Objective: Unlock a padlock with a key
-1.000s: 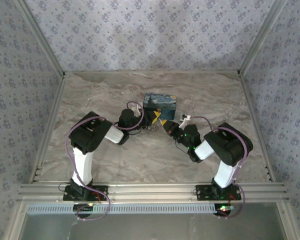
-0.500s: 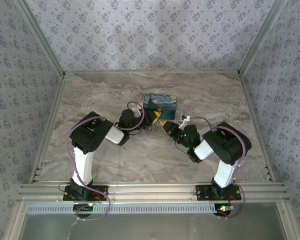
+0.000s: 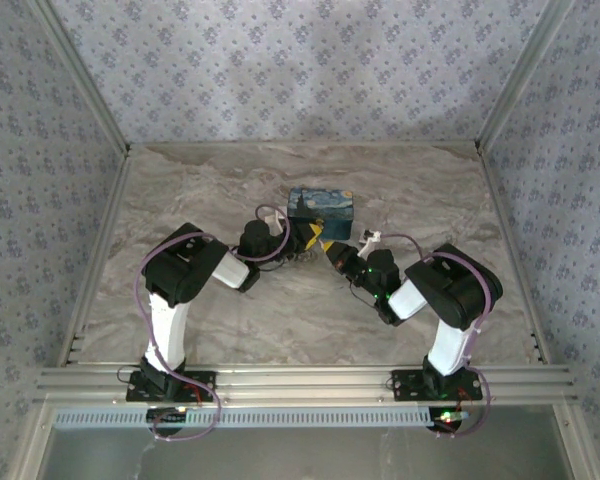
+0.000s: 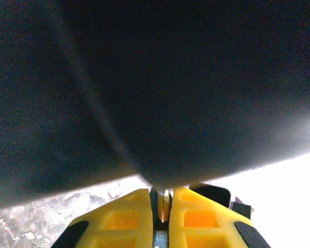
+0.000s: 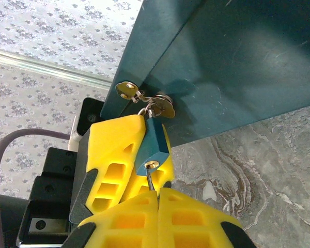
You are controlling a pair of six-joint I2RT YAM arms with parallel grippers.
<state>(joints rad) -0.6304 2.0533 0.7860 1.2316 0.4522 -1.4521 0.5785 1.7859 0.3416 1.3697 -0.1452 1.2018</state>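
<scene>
Surface: grey marbled tabletop [image 3: 300, 315].
Hanging: small blue brass-faced padlock [image 5: 152, 147], on the hasp of the dark blue tin box [image 5: 222, 67].
Inserted: thin metal key [image 5: 151, 180], in its keyhole.
Right arm: yellow-fingered right gripper [image 5: 157, 201] pinches the key for turning.
Left arm: yellow-fingered left gripper [image 4: 163, 201] clamps the padlock, apparently to steady it.

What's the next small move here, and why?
Probably twist the right pincer to turn the thin metal key: its tip sits in the brass keyhole of the small blue padlock, the left pincer braces the body, and the shackle looks closed.
</scene>
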